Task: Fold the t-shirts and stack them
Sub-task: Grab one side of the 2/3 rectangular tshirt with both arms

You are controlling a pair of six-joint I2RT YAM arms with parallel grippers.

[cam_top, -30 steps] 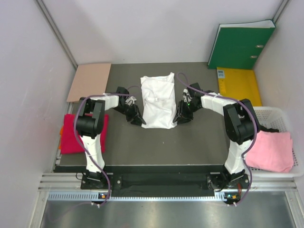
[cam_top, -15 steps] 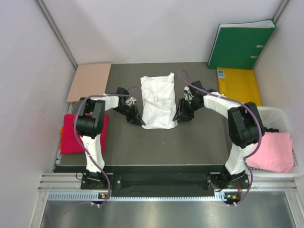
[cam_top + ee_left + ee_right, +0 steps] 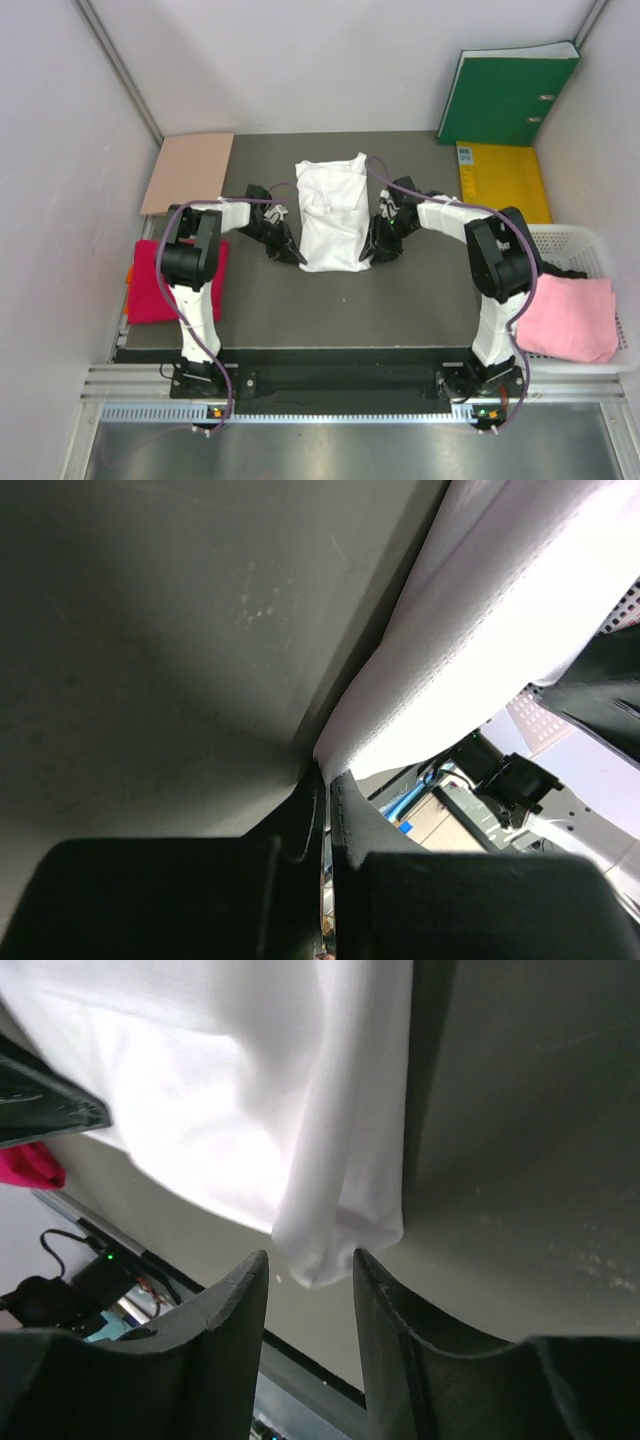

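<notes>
The white t-shirt (image 3: 330, 210) lies folded into a long strip on the dark mat. My left gripper (image 3: 296, 256) is at its near left corner. In the left wrist view the gripper (image 3: 325, 776) is shut, with the shirt's white edge (image 3: 480, 640) pinched at the tips. My right gripper (image 3: 372, 251) is at the near right corner. In the right wrist view it (image 3: 308, 1260) is open, with the shirt's rolled corner (image 3: 330, 1230) just between the tips. The crimson t-shirt (image 3: 158, 282) lies folded at the left edge. The pink t-shirt (image 3: 572, 317) lies in the basket.
A white basket (image 3: 585, 238) stands at the right edge. A green binder (image 3: 505, 95) and a yellow sheet (image 3: 503, 180) are at the back right. A tan cardboard sheet (image 3: 188, 172) lies at the back left. Grey walls close in both sides.
My right arm has shifted a little left, bringing its gripper closer against the shirt's near right corner. The left arm and the shirts have not moved.
</notes>
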